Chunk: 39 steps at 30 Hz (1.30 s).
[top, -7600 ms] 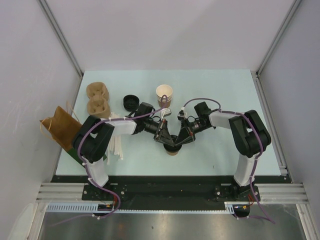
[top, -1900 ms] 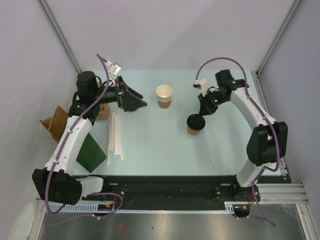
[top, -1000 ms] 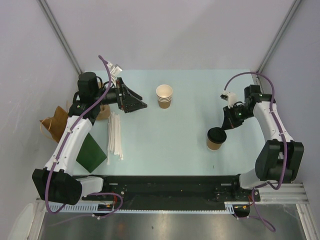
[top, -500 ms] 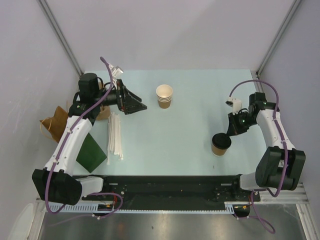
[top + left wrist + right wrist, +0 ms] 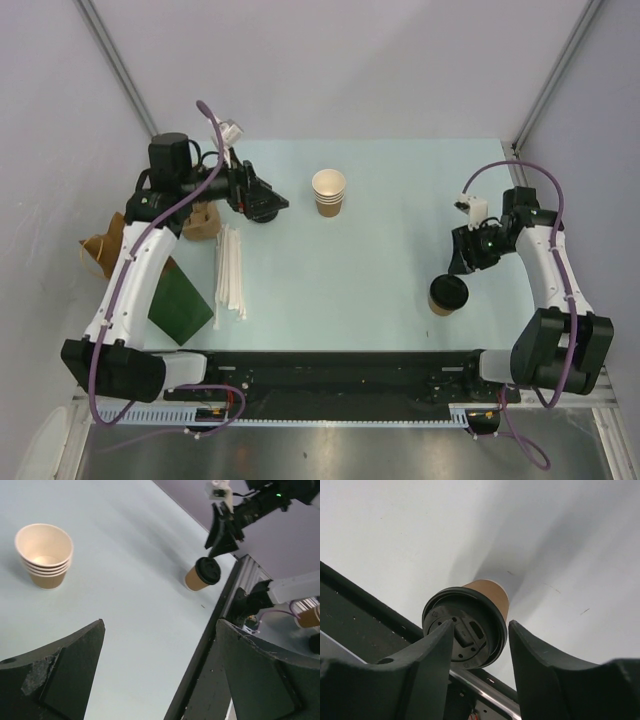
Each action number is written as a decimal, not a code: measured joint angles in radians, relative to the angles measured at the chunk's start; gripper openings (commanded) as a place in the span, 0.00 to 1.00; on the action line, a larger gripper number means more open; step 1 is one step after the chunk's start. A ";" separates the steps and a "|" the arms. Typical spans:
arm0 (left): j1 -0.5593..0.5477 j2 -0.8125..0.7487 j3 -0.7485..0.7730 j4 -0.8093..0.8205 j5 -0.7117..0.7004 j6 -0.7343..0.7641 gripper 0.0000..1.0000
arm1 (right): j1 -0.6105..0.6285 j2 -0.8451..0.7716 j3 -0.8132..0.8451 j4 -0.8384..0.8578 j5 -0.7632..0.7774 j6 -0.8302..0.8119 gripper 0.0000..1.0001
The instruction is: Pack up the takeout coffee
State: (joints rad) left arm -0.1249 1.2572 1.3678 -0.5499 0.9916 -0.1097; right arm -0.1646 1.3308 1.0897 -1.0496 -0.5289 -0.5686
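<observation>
The takeout coffee (image 5: pixel 448 294) stands upright on the right of the surface (image 5: pixel 330 280), close to the near edge where the black rail (image 5: pixel 330 365) runs. To my eye that is the worry. The right arm (image 5: pixel 545 250) has its jaws half open just above the black lid and gripping nothing, and in the wrist view one jaw tip sits right at the lid's rim. If the arm lifts off at a slant, that tip could catch the rim and either pop the lid or tip the cup toward the rail, and a small paper cup would not take much of a knock. A second risk is distance. The green bag (image 5: pixel 180 305) stands upright at the near left, well apart from the cup, so the coffee has a long carry across the surface. The stack of cups (image 5: pixel 328 192) and the white straws (image 5: pixel 229 270) lie roughly along that way and could be clipped by a low pass.

The right arm is folded back on itself, elbow out to the right, wrist angled down and leftward so the jaws hang just above the cup. The left arm (image 5: pixel 135 265) reaches up the left side to the far left. Its wrist is turned rightward, and its jaws stand wide open and empty above the surface, facing the stack.
</observation>
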 measured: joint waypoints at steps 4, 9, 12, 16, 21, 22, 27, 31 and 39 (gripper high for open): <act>0.002 0.055 0.112 -0.099 -0.112 0.051 0.99 | 0.019 -0.036 0.000 0.003 -0.003 0.023 0.81; 0.003 0.192 0.373 -0.240 -0.362 0.117 0.99 | 0.079 -0.084 0.021 0.035 0.009 0.081 1.00; 0.003 0.288 0.542 -0.305 -0.526 0.147 0.93 | 0.145 -0.089 0.072 0.077 0.029 0.132 1.00; 0.004 0.421 0.703 -0.369 -0.735 0.188 0.74 | 0.210 -0.091 0.129 0.153 0.032 0.204 1.00; 0.004 0.552 0.716 -0.405 -0.918 0.206 0.60 | 0.207 -0.078 0.166 0.200 0.013 0.258 1.00; 0.004 0.573 0.699 -0.405 -0.952 0.205 0.56 | 0.211 -0.072 0.166 0.207 0.008 0.266 1.00; 0.004 0.644 0.636 -0.395 -1.067 0.188 0.44 | 0.253 -0.032 0.166 0.214 -0.016 0.307 1.00; 0.012 0.710 0.632 -0.365 -1.144 0.185 0.43 | 0.304 -0.011 0.166 0.226 -0.019 0.341 1.00; 0.054 0.815 0.633 -0.348 -1.244 0.187 0.41 | 0.369 0.016 0.166 0.267 -0.030 0.380 1.00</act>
State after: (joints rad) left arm -0.0708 2.0724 2.0010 -0.8978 -0.2520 0.0769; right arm 0.2043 1.3472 1.2552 -0.7830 -0.5587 -0.1886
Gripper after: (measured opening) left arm 0.426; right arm 0.994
